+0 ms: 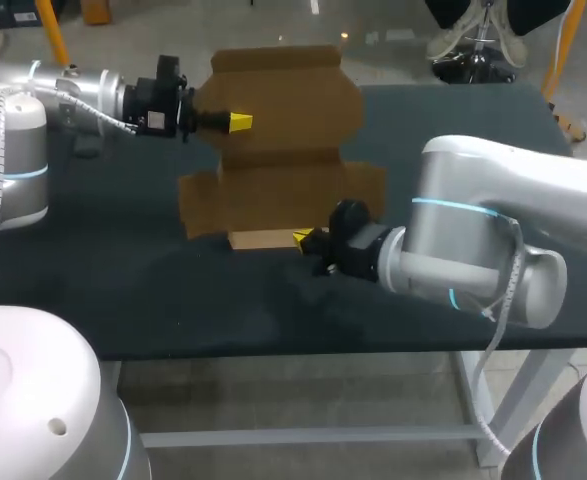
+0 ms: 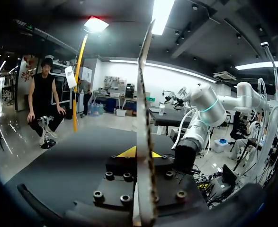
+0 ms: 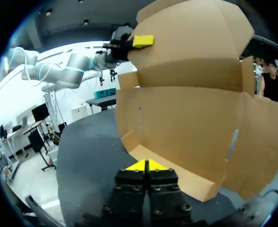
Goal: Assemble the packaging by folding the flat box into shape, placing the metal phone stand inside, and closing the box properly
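Right arm (image 1: 493,240): entered from the right side and laid low across the near part of the dark table (image 1: 123,270), wrist pointed towards the middle.

Left arm (image 1: 63,95): entered from the left, farther back, forearm held roughly level above the table, wrist directed rightward.

Flat brown cardboard box blank (image 1: 283,160): located mid-table between the two arms. Its near flap is seen lying on the table surface. The panels behind it are raised and bent along the creases, and side flaps are spread to both sides. The far top panel is seen reaching to about the table's far edge.

Right gripper (image 3: 147,165): yellow fingertips (image 3: 136,166) are seen pressed together, with the near flap's edge pinched between them. It is placed at the near flap's edge.

Left gripper (image 1: 238,122): clamped on the box's upper panel near its left edge. In the left wrist view the cardboard is seen edge-on, standing upright between the two yellow fingertips (image 2: 127,152) and touched from both sides.
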You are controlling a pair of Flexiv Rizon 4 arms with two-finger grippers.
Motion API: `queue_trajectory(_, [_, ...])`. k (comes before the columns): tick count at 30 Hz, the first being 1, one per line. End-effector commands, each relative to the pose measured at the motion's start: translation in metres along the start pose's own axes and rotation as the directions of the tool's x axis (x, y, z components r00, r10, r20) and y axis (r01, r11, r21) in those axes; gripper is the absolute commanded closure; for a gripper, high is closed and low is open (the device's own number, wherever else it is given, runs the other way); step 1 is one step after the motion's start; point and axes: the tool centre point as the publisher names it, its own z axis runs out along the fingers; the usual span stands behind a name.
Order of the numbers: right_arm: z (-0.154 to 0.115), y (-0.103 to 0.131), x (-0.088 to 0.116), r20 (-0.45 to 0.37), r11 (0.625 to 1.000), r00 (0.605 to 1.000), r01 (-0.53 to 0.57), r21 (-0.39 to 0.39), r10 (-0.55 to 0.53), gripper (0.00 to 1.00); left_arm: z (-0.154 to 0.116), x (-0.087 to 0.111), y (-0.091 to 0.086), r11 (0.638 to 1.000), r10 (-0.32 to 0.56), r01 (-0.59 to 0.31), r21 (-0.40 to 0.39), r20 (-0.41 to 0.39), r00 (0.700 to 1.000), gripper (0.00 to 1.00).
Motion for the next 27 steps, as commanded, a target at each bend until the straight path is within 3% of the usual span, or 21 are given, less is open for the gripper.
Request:
queue_trajectory(1, [0.022, -0.005, 0.003, 0.107, 1.000, 0.994, -0.005, -0.001, 0.005, 1.00, -0.001, -0.001, 0.002, 1.000, 0.000, 0.000, 0.000, -0.006, 1.000, 1.00])
queue_trajectory(15, [0.034, -0.022, 0.000, 0.179, 0.999, 0.983, -0.034, 0.014, 0.031, 1.00, -0.001, -0.001, 0.002, 1.000, 0.000, 0.000, 0.000, -0.006, 1.000, 1.00])
queue_trajectory(27, [0.045, -0.030, -0.008, 0.181, 0.997, 0.981, -0.071, 0.012, 0.068, 1.00, -0.001, -0.001, 0.002, 1.000, 0.000, 0.000, 0.000, -0.006, 1.000, 1.00])
